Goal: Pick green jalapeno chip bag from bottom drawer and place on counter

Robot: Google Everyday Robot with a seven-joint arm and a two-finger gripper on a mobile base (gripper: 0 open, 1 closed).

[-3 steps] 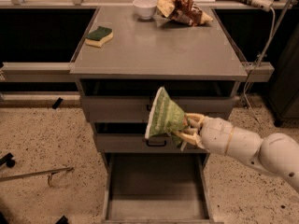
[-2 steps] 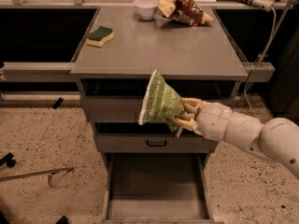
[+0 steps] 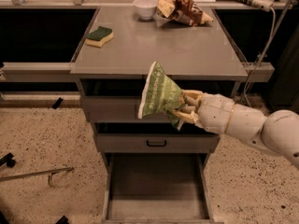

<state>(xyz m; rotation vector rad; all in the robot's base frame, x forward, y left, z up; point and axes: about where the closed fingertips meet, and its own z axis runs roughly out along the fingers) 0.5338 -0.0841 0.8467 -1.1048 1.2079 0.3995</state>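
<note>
gripper (image 3: 183,107) clamped on the green jalapeno chip bag (image 3: 159,93), held up before the counter (image 3: 187,55) front edge, bottom drawer (image 3: 156,190) pulled open below, sponge (image 3: 99,36) on top

Hand (image 3: 180,109) holds green jalapeno chip bag (image 3: 158,94) before counter (image 3: 154,45) edge; bottom drawer (image 3: 156,192) open.

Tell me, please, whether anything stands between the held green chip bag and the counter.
Nothing visible does. The gripper holds the green jalapeno chip bag just in front of the counter, at its front edge. The sponge lies at the left, and the bowl and brown snack bag at the back.
</note>
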